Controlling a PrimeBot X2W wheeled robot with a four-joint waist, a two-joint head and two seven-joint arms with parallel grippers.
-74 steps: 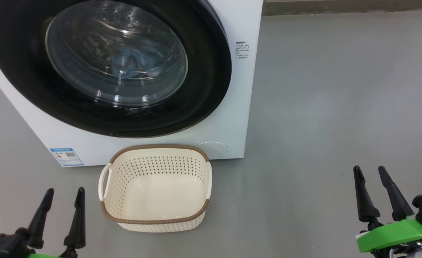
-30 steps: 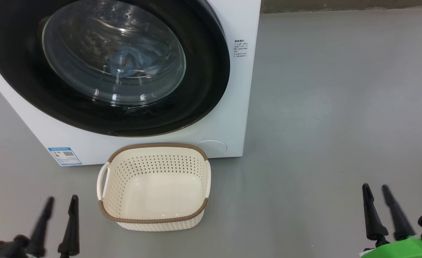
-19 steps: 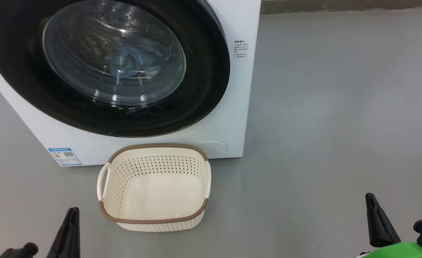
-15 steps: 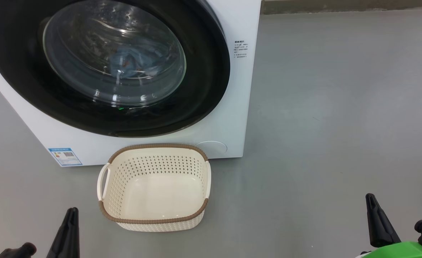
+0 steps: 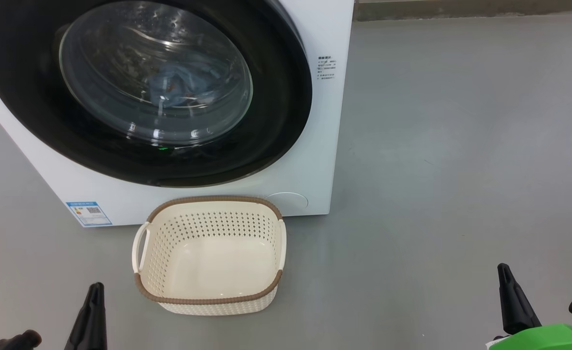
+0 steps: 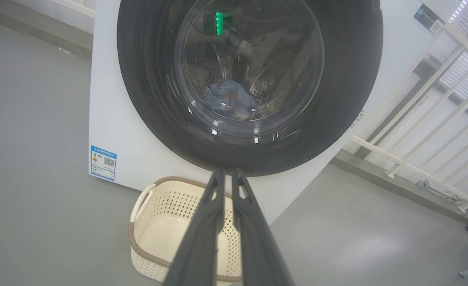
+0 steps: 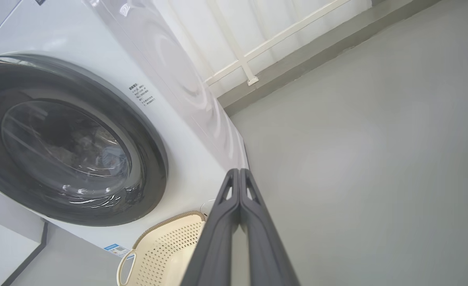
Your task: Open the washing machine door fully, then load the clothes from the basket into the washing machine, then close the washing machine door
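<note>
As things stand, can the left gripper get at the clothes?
Probably not: the clothes lie inside, behind the shut washing machine door, and the left gripper, fingers together, sits low near the basket.

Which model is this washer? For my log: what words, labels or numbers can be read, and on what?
Blue label sticker, washing machine lower front: QR code and print, too small to read.
Dark printed lines beside the washing machine door: too small to read.
Dark tag near its top corner: blurred.
No model legible.
</note>
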